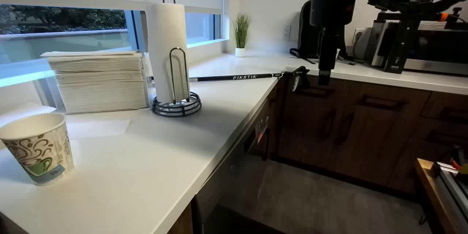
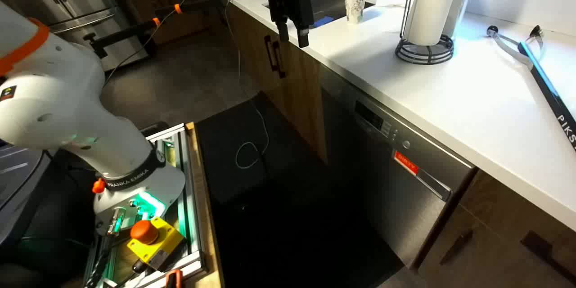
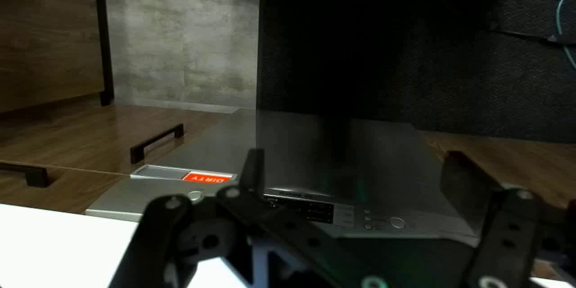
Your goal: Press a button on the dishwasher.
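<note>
The dishwasher [image 2: 405,207] is the grey metallic front under the white counter. Its control strip has a black display [image 2: 369,114], small buttons [image 2: 394,135] and a round button [image 2: 406,144]. In the wrist view, the dishwasher [image 3: 288,144] lies beyond the fingers, with small buttons [image 3: 368,219] and a round button [image 3: 397,222] between them. Part of the display is hidden behind a finger. Its front [image 1: 234,179] shows edge-on in an exterior view. My gripper [image 3: 355,164] is open and empty. The gripper also shows in both exterior views [image 1: 324,76] [image 2: 293,38], pointing down.
The white counter [image 2: 495,112] overhangs the dishwasher. On it are a paper towel roll [image 1: 170,51], a paper cup [image 1: 40,150], stacked napkins [image 1: 98,84] and a PIKSTIK grabber [image 1: 237,77]. A red DIRTY sign [image 2: 406,162] is on the dishwasher front. Wooden cabinets [image 2: 292,94] flank it.
</note>
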You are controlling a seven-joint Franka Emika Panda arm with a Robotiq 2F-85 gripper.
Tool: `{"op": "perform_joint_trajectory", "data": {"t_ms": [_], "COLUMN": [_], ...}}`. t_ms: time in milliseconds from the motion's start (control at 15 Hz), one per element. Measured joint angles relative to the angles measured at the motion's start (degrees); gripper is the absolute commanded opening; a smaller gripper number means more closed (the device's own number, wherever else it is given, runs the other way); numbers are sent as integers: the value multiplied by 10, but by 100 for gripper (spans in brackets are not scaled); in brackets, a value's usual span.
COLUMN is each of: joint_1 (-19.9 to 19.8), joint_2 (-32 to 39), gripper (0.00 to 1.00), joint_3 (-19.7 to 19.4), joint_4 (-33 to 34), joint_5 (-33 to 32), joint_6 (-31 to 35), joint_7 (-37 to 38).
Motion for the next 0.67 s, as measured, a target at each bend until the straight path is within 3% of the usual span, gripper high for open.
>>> {"op": "perform_joint_trajectory", "data": {"t_ms": [667], "joint_1": [4], "joint_2": [12], "gripper": [100], "joint_3": [-8], "joint_4": [-1], "joint_5": [9], "joint_6": [14], "joint_7": [-19]}}
